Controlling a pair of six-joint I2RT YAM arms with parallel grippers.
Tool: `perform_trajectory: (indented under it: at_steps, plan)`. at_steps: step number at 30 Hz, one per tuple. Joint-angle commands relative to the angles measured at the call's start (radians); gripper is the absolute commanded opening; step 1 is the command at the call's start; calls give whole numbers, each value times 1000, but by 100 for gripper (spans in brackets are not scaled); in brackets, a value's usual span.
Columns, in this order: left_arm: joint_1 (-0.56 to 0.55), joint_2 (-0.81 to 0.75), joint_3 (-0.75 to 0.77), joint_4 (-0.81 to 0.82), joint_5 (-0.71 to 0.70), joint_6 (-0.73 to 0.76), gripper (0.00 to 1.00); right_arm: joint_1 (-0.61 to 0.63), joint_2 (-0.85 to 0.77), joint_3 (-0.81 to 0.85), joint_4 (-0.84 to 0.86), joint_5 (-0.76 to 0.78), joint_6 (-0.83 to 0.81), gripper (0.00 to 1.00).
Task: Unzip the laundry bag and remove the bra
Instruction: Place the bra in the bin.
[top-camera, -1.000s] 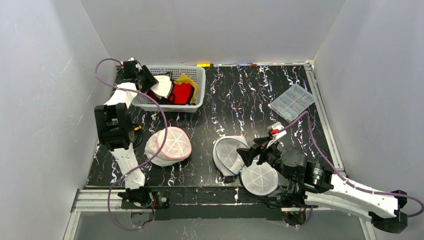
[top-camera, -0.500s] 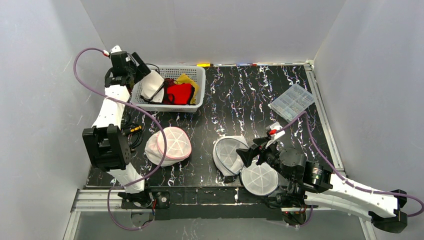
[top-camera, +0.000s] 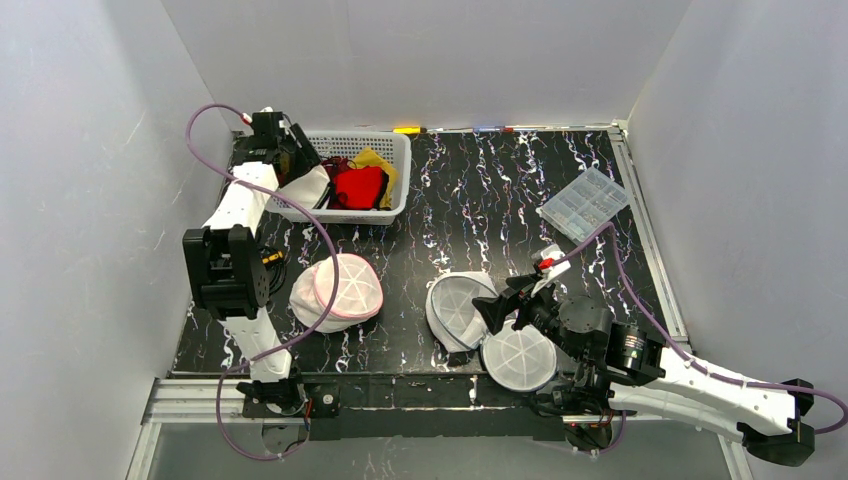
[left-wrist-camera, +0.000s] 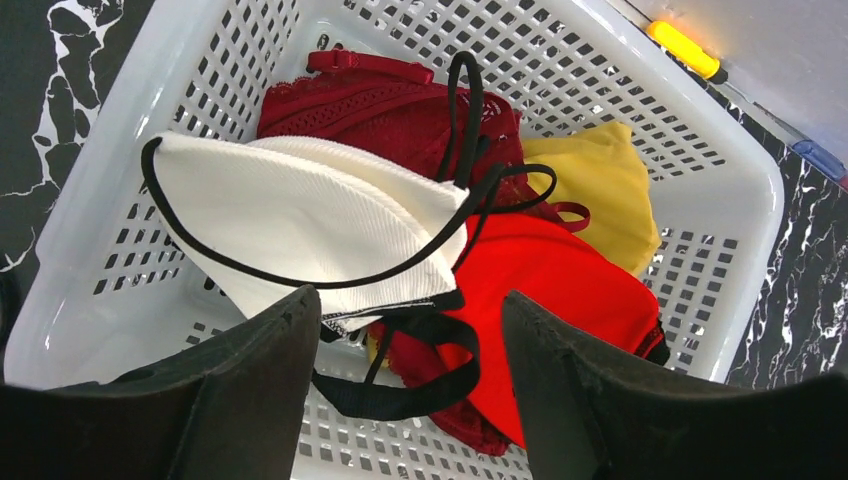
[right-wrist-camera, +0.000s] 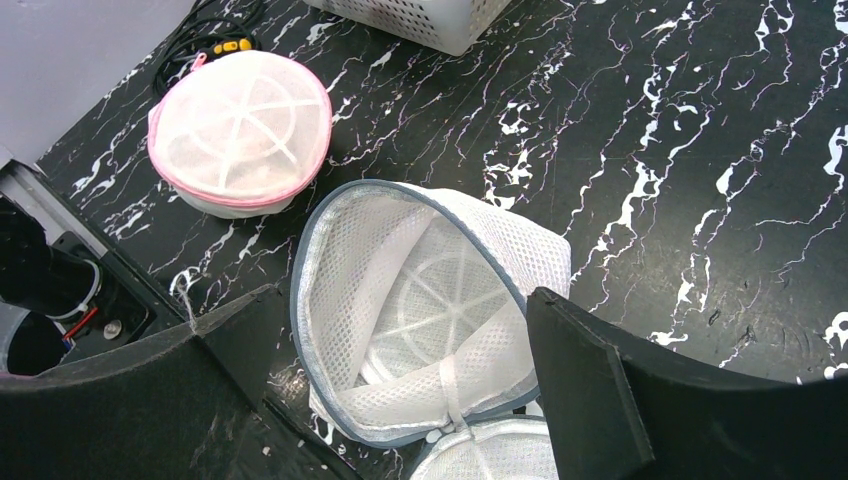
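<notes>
From above, the left arm stretches to the basket (top-camera: 370, 135), its left gripper (top-camera: 300, 162) tilted down over the basket's left end. There the white bra (top-camera: 310, 188) lies against a red garment (top-camera: 362, 187), set down with the other laundry, I'd judge. Well in front of the basket, the grey-rimmed laundry bag (top-camera: 455, 305) lies unzipped. The left wrist view shows jaws parted, gripping nothing. The right wrist view shows the right gripper (right-wrist-camera: 400, 300) spread wide, well above the table near the bag.
</notes>
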Motion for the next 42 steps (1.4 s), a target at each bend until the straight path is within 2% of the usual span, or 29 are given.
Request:
perform_trajectory:
  at_steps: [1,7,8,16,20,24,27,31,33,37,40,42]
  plan:
    - [2,-46,6,17,22,-1,60,5,16,15,31,20,-2,99]
    - [2,66,48,-31,6,21,13,5,37,32,27,23,4,99]
    - [2,86,51,-28,4,25,10,5,36,36,25,25,6,99]
    - [2,216,141,-4,23,51,6,5,19,48,-15,47,46,98]
    - [2,269,191,-9,91,63,7,6,23,44,-15,49,60,98]
    - [2,254,171,32,163,34,12,4,42,52,-15,50,64,98]
    - [2,165,122,68,176,-5,29,5,52,69,-27,68,64,99]
    - [-8,-31,61,65,180,-45,53,5,45,86,-40,108,65,99]
    - [-27,-143,19,40,170,-55,60,4,31,85,-46,134,73,99]
    - [-135,-382,-101,-25,139,-33,70,5,8,82,-89,233,129,99]
    - [-292,-525,-196,-57,99,56,75,5,7,87,-178,344,217,99]
    - [-396,-582,-258,-62,137,143,77,5,8,97,-256,380,272,99]
